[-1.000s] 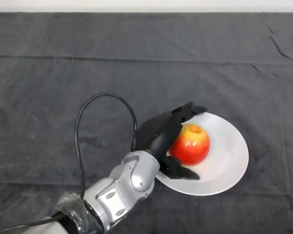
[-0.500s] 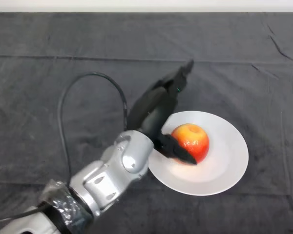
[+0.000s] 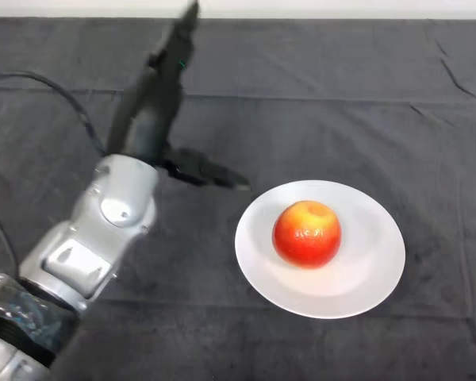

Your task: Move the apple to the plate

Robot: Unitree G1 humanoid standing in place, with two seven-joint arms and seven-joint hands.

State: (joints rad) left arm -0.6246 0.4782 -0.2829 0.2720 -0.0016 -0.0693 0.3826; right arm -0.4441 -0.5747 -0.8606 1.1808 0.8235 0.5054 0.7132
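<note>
- The round red-and-yellow apple [image 3: 307,233] sat on the white round plate [image 3: 377,262], stem hollow facing up, a little toward the plate's left half.
- The plate lay flat on the dark grey cloth [image 3: 365,103] covering the table; the apple was the only thing on it.
- The black left hand [image 3: 152,111] was well clear of the plate, up and to the plate's left, touching neither the plate nor the apple.
- Its fingers [image 3: 178,44] were stretched out straight, pointing away toward the far edge of the cloth; the thumb [image 3: 206,171] stuck out sideways toward the plate, its tip stopping short of the rim.
- Hand spread wide, holding nothing.
- The silver-grey forearm [image 3: 95,238] ran from the hand down to the lower left, further from the plate than the hand.
</note>
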